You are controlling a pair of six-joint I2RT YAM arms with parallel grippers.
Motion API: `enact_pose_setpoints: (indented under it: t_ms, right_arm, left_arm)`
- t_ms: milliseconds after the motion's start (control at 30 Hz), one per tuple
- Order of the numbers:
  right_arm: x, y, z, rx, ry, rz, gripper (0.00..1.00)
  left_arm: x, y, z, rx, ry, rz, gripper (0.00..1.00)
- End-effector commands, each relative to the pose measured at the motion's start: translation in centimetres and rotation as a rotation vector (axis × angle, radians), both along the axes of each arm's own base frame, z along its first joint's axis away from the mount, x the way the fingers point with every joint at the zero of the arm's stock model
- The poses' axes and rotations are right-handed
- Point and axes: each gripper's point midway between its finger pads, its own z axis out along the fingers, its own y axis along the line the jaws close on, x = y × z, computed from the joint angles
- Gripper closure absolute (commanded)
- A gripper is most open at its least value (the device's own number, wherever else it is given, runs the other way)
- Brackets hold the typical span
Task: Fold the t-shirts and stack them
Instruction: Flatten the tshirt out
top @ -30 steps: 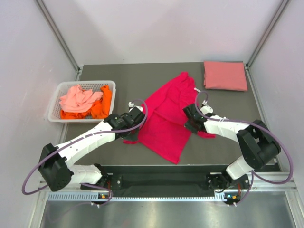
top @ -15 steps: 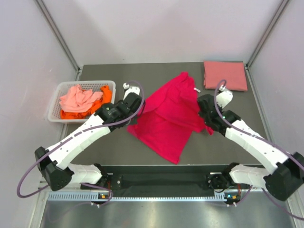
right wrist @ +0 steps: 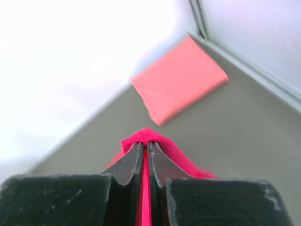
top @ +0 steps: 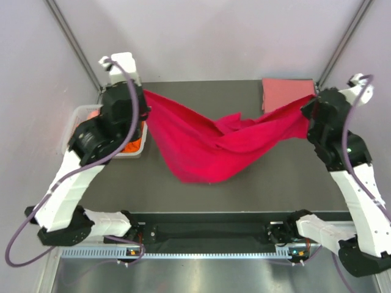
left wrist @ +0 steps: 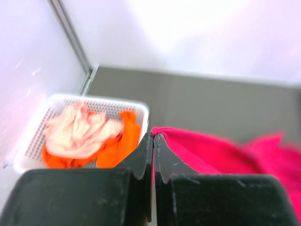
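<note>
A bright magenta-red t-shirt (top: 214,146) hangs in the air, stretched between my two grippers and sagging in the middle over the table. My left gripper (top: 142,93) is raised at the back left and shut on one corner of the magenta t-shirt (left wrist: 197,150). My right gripper (top: 308,101) is raised at the back right, shut on the other end of the magenta t-shirt (right wrist: 146,135). A folded salmon pink t-shirt (top: 284,91) lies at the table's back right corner. A pale coral t-shirt (left wrist: 77,134) and an orange t-shirt (left wrist: 120,141) lie crumpled in the basket.
The white slotted basket (top: 79,114) stands at the table's left edge, partly hidden by my left arm. Walls with metal corner posts enclose the dark table (top: 281,177) on three sides.
Both arms have risen and swung outward and back, lifting the magenta t-shirt off the table and stretching it between them. Both grippers stay shut on it.
</note>
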Motion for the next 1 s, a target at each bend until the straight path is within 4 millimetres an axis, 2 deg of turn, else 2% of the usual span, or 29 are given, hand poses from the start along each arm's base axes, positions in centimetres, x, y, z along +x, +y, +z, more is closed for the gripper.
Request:
enact_pose_setpoints:
  t_ms: [0, 67, 167, 200, 367, 400, 433, 467, 533, 567, 600, 633, 667, 733, 767, 833, 867, 900, 933, 967]
  right_arm:
    - [-2.6, -1.8, 6.2, -0.005, -0.144, -0.021, 1.0]
    - [-3.1, -2.0, 5.8, -0.002, -0.135, -0.027, 1.0]
    - [-4.0, -2.6, 4.1, -0.005, -0.093, -0.047, 1.0]
    - [-4.1, -2.7, 3.2, -0.007, -0.077, -0.051, 1.0]
    - [-5.5, -3.0, 2.7, 0.01, -0.085, -0.048, 1.0]
    - [-5.4, -2.9, 2.3, 0.01, -0.08, -0.041, 1.0]
    - [-5.6, -2.8, 2.3, 0.011, -0.092, -0.031, 1.0]
    - [-5.3, -2.5, 2.4, 0.019, -0.11, -0.015, 1.0]
    - [-4.9, -2.3, 1.2, 0.015, -0.094, -0.009, 1.0]
    - [-4.5, -1.9, 0.9, 0.021, -0.094, 0.003, 1.0]
    - [-4.1, -1.7, -0.2, 0.017, -0.072, 0.011, 1.0]
    - [-3.7, -1.4, -0.8, 0.022, -0.06, 0.018, 1.0]
    - [-3.4, -1.1, -2.0, 0.021, -0.031, 0.024, 1.0]
    - [-3.1, -0.9, -3.6, 0.036, -0.003, 0.022, 1.0]
    - [-2.9, -0.6, -5.3, 0.034, 0.036, 0.026, 1.0]
    - [-2.8, -0.5, -7.3, 0.048, 0.069, 0.021, 1.0]
    - [-2.7, -0.3, -8.2, 0.051, 0.084, 0.023, 1.0]
    - [-2.7, -0.3, -10.1, 0.043, 0.123, 0.021, 1.0]
    - [-2.6, -0.3, -11.0, 0.045, 0.136, 0.015, 1.0]
    - [-2.7, -0.5, -12.5, 0.037, 0.165, -0.002, 1.0]
  left_arm:
    - [-2.7, 3.5, 7.2, -0.143, -0.237, 0.019, 1.0]
    - [-3.0, 3.2, 7.3, -0.177, -0.257, -0.028, 1.0]
    - [-3.3, 2.1, 5.6, -0.195, -0.224, -0.097, 1.0]
    - [-3.2, 1.6, 4.1, -0.174, -0.18, -0.111, 1.0]
    - [-2.0, -2.4, -0.9, -0.144, -0.037, -0.23, 1.0]
    - [-1.2, -3.2, -2.5, -0.108, 0.001, -0.229, 1.0]
    - [-0.5, -3.7, -2.9, -0.086, 0.0, -0.225, 1.0]
    - [0.5, -4.3, -4.0, -0.049, 0.021, -0.207, 1.0]
    - [2.0, -4.6, -4.8, -0.024, 0.031, -0.171, 1.0]
    - [3.4, -5.8, -6.2, -0.014, 0.069, -0.188, 1.0]
    - [5.1, -5.0, -6.8, -0.028, 0.088, -0.165, 1.0]
    - [6.2, -5.3, -7.4, -0.067, 0.114, -0.187, 1.0]
    - [8.5, -5.2, -9.6, -0.099, 0.186, -0.214, 1.0]
    - [10.5, -5.5, -10.9, -0.136, 0.232, -0.234, 1.0]
    - [12.5, -5.3, -12.8, -0.125, 0.284, -0.217, 1.0]
    - [14.2, -6.3, -14.7, -0.114, 0.347, -0.275, 1.0]
    - [15.7, -7.0, -17.4, -0.102, 0.414, -0.293, 1.0]
    - [17.2, -7.0, -16.9, -0.117, 0.404, -0.306, 1.0]
    - [17.9, -8.2, -17.4, -0.137, 0.423, -0.375, 1.0]
    - [19.7, -8.2, -19.5, -0.148, 0.461, -0.382, 1.0]
